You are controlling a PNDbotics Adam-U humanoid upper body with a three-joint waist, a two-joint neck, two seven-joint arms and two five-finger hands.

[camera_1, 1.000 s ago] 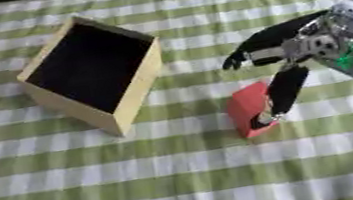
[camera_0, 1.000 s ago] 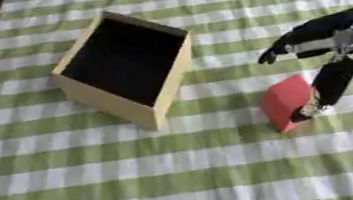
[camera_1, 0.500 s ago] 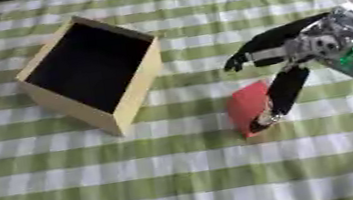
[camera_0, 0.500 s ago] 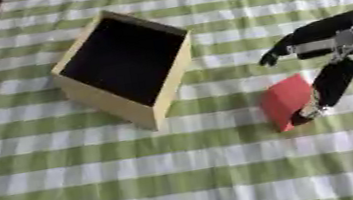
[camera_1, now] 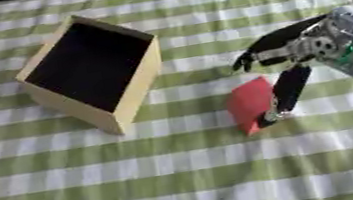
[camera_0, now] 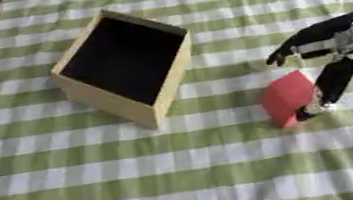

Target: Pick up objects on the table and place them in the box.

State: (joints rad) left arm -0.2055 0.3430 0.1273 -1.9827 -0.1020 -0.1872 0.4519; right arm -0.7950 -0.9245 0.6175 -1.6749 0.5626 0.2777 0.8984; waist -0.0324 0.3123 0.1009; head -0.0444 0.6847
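The red block stands on the green-and-white checked cloth that covers the desk, to the right of the box and a little nearer the camera. It looks tilted, its broad flat face turned toward the left and up, its long axis running from the upper right down to the lower left, with the lower corner resting on the cloth.

The right hand comes in from the right edge, its silver-jointed wrist just behind it. The thumb points steeply downward, its tip at the cloth right beside the block's right edge, touching it or nearly so. The other fingers reach out leftward above the block, spread apart and gently bent, well clear of its top. Nothing is clasped between thumb and fingers; the hand stands spread.

The box, pale wood outside and black inside, sits to the left, apart from the block, turned cornerwise to the stripes with its open mouth facing up.

The left hand shows in neither view.
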